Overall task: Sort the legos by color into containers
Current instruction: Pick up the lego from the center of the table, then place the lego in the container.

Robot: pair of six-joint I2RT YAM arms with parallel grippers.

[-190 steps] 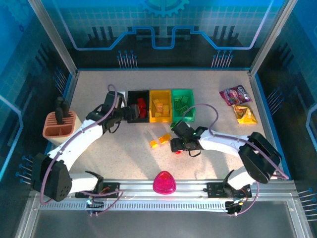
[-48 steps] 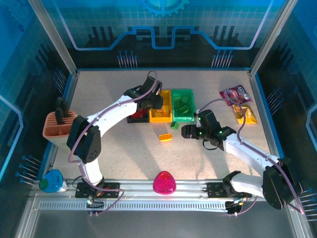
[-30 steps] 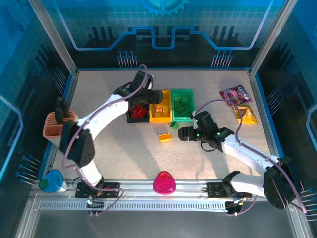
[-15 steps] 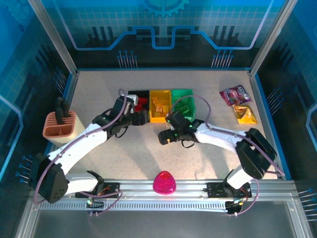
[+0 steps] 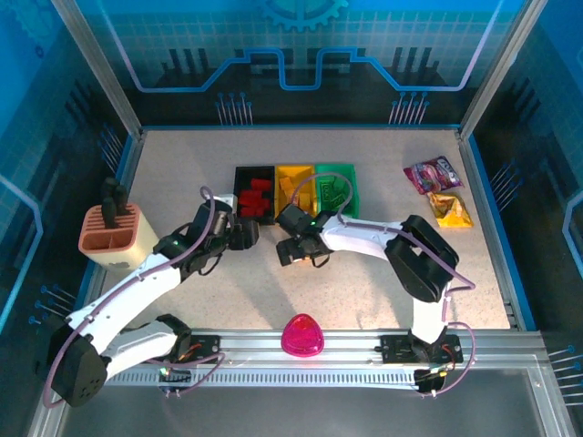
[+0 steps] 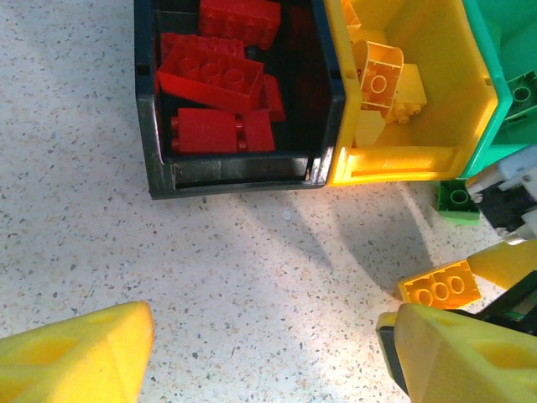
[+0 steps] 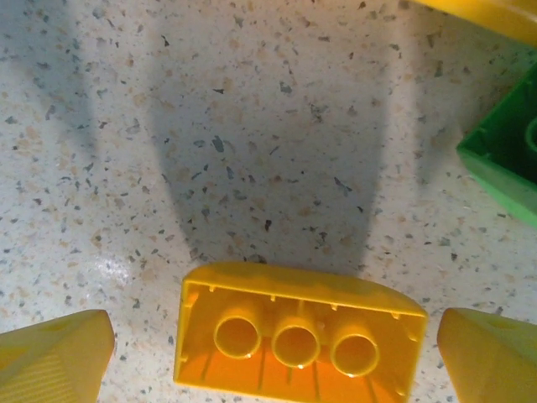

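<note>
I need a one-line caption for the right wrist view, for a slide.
Open right gripper straddles an upturned yellow lego on the speckled table, a green lego nearby.

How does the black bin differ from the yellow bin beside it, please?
The black bin holds red bricks; the yellow bin holds yellow bricks. The black bin ends the row on the left; the yellow bin sits in the middle, against the green bin. Both are open-topped, rectangular and alike in size.

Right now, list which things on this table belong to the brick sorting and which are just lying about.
Job: black bin, yellow bin, green bin, red bricks inside the black one, loose yellow brick, loose green brick.

Lying about: pink dome, red snack packet, yellow snack packet, terracotta holder.
</note>
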